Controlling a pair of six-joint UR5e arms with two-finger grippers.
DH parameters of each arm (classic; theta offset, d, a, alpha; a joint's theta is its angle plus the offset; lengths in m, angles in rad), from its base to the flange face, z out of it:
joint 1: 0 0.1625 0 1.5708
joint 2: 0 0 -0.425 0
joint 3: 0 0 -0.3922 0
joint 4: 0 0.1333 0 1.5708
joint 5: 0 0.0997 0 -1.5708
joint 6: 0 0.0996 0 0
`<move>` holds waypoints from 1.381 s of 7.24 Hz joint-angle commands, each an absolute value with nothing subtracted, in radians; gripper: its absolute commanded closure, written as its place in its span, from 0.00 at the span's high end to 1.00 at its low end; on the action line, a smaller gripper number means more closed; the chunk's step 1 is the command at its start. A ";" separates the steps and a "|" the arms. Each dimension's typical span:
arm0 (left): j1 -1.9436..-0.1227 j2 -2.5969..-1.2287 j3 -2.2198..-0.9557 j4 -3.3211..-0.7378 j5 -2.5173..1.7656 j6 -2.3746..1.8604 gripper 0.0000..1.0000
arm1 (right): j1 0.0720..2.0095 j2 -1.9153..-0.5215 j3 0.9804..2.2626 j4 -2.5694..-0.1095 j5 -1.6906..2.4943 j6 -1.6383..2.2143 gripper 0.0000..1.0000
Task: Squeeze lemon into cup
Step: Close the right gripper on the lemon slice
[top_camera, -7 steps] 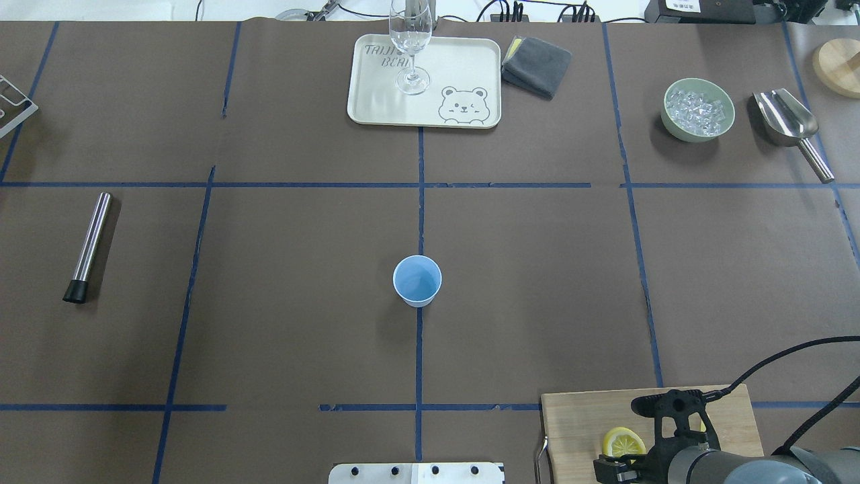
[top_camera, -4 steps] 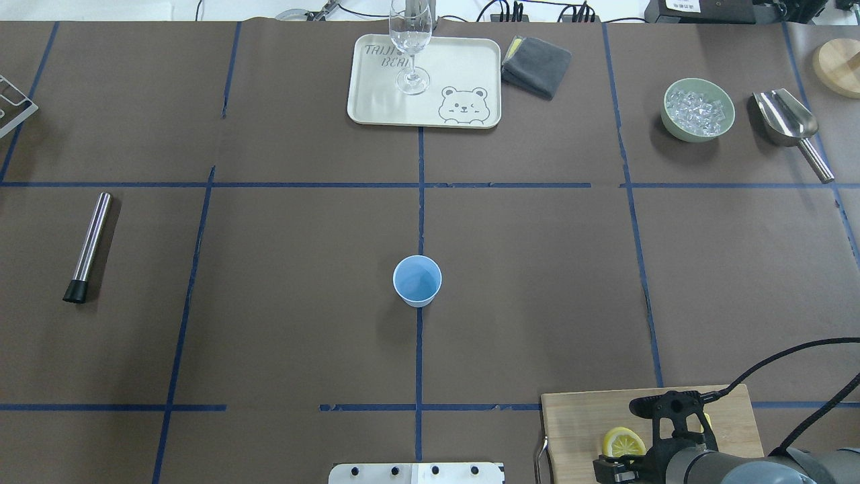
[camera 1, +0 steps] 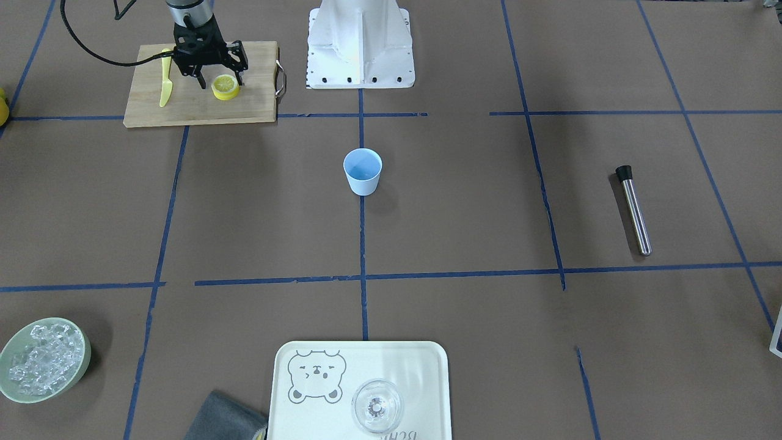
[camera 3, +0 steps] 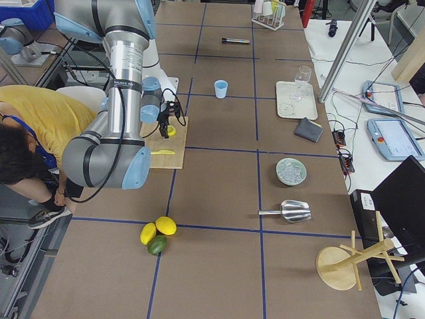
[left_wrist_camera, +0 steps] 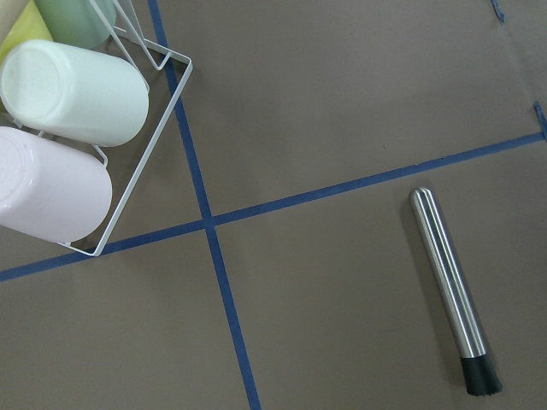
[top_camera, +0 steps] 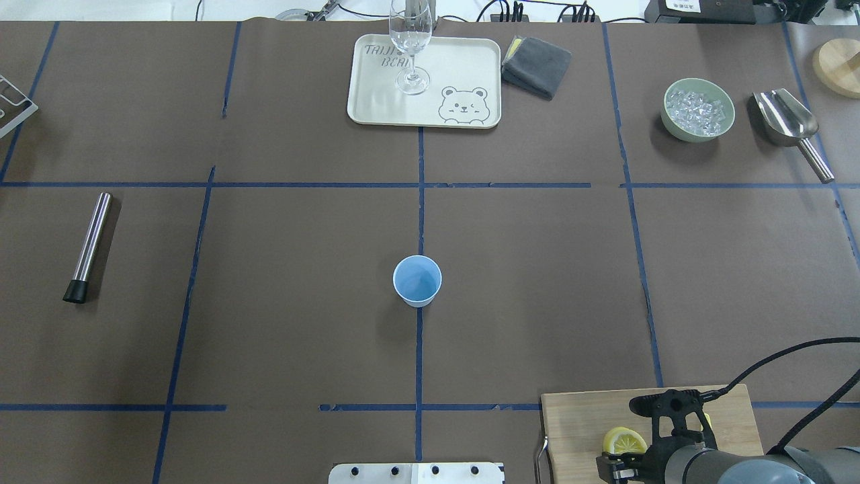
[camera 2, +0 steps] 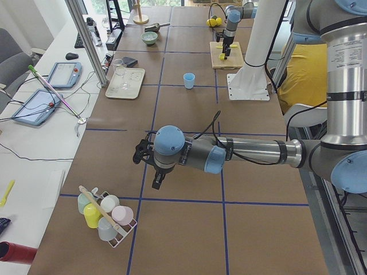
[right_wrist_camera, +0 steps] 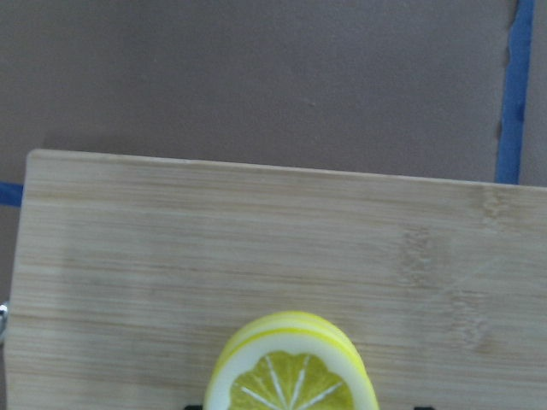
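Note:
The lemon [camera 1: 225, 87] is a round yellow slice, face up on the wooden cutting board [camera 1: 201, 110] at the robot's right front; it seems to rest on a second slice. It fills the bottom of the right wrist view [right_wrist_camera: 291, 376]. My right gripper [camera 1: 220, 80] is open, with one finger on each side of the lemon, just above the board. The light-blue cup [top_camera: 417, 280] stands upright and empty at the table's middle, far from both grippers. My left gripper [camera 2: 156, 181] shows only in the exterior left view, near the cup rack; it is open.
A yellow knife [camera 1: 165, 85] lies on the board. A steel muddler [top_camera: 87, 247] lies at the left. The tray [top_camera: 463, 67] with the clear glass [top_camera: 410, 47], grey cloth [top_camera: 536, 65], ice bowl [top_camera: 697, 111] and scoop [top_camera: 789, 128] are at the back.
The right gripper has narrowed slightly over the cutting board. The lemon, the cup and the rest have not moved.

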State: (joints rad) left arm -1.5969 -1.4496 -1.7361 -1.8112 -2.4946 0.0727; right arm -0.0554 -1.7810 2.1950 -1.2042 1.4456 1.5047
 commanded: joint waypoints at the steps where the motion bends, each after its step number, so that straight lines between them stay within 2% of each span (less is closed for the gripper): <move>1: -1.597 -1.450 -1.721 -1.828 -2.496 0.074 1.00 | -0.049 -1.778 2.195 -1.204 1.443 1.505 0.66; 3: -1.597 -1.450 -1.715 -1.841 -2.494 0.074 1.00 | -0.035 -1.750 2.195 -1.204 1.445 1.505 0.52; 4: -1.597 -1.450 -1.713 -1.842 -2.496 0.074 1.00 | -0.026 -1.749 2.198 -1.204 1.445 1.503 0.49; 10: -1.597 -1.450 -1.713 -1.841 -2.496 0.074 1.00 | 0.025 -1.763 2.244 -1.204 1.448 1.503 0.50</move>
